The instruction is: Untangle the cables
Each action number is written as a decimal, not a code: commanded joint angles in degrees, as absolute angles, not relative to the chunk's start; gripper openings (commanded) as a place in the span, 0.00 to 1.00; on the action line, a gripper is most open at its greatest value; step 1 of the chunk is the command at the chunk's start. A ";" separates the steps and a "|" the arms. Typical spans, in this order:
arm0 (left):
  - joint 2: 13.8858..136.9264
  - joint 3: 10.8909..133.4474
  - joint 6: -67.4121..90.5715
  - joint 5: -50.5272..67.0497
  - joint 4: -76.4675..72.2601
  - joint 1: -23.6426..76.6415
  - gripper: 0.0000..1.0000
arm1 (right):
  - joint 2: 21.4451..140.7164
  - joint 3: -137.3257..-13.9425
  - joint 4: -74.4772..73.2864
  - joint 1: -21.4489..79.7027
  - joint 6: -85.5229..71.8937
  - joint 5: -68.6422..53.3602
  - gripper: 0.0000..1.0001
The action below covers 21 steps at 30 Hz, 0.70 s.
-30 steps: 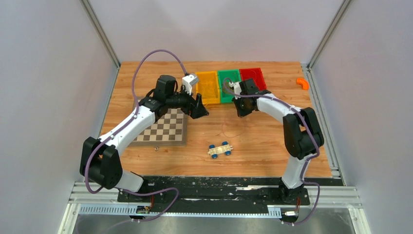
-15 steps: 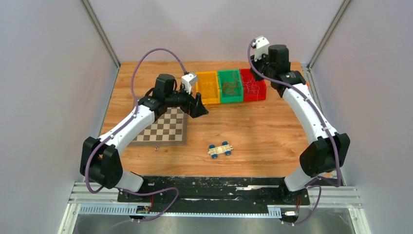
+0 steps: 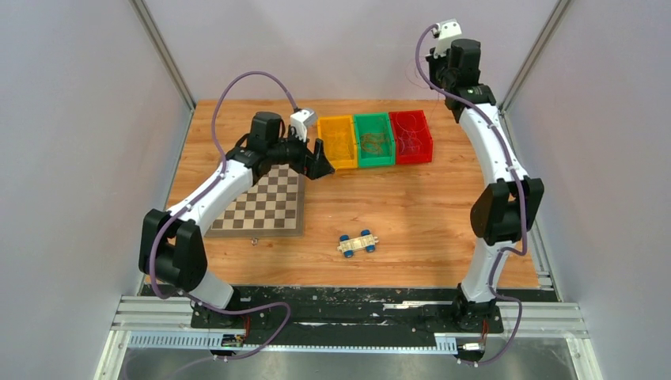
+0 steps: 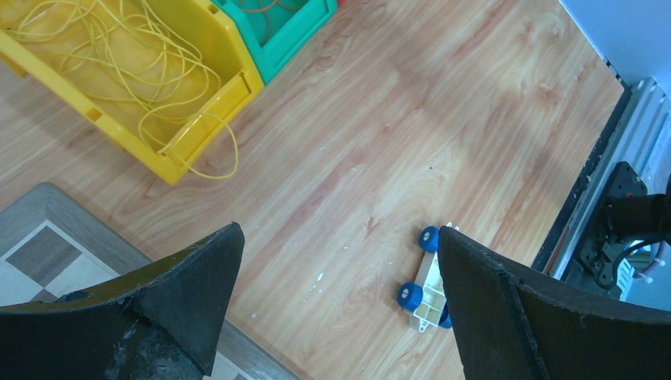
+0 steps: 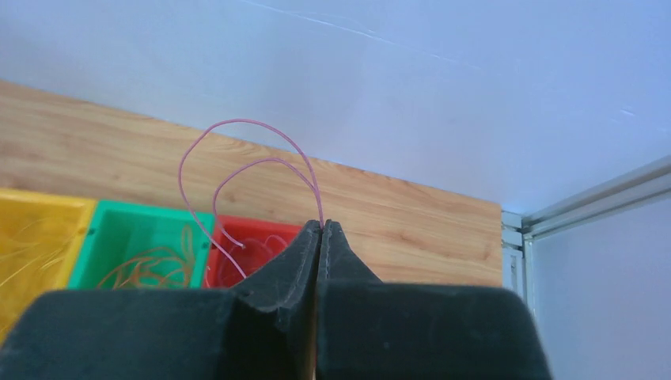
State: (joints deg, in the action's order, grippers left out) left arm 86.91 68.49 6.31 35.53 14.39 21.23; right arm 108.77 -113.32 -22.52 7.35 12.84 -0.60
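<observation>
The red cable [image 5: 241, 121] is off the surface [image 3: 427, 214] now. Your right claw [image 5: 319, 229] has its fingers pressed together on it, and two thin arcs curl up from the pinch and drop back toward the red bin [image 3: 427, 148]. A second ago that claw was low near the middle of the surface, beside the green bin [image 3: 373, 161]. Since then it has swung over the red bin and climbed high at the back wall. I read this as the strand being drawn clear of the others and carried to its own colour. Whether its tail is fully free, you cannot tell from here.

The rest of the red lies coiled in the red bin, the orange cables [image 5: 150, 269] sit in the green bin, and the yellow cables [image 4: 119, 47] fill the yellow bin [image 4: 202, 119]. One yellow loop spills over that bin's front wall onto the surface.

Your left claw [image 4: 339, 233] hangs spread and empty just beside the yellow bin, above the corner of the chessboard [image 3: 269, 210]. It has drawn back slightly. The toy car [image 3: 357, 244] sits well apart in front. Nothing blocks the drop into the red bin, so mind only that the hanging arcs do not snag its rim.
</observation>
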 commanded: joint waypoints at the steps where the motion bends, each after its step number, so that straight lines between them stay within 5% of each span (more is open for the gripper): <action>1: 88.90 72.40 7.42 34.29 14.28 20.72 1.00 | 114.95 -117.20 -13.33 7.86 12.13 10.58 0.00; 21: 94.07 75.05 8.74 34.77 14.60 18.28 1.00 | 123.26 -100.07 -10.74 9.93 9.16 11.62 0.00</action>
State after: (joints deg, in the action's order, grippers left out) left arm 93.89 72.60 7.64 34.00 15.57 18.59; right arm 120.95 -100.73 -12.60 9.52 10.26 10.57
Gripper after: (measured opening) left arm 1.000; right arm 0.003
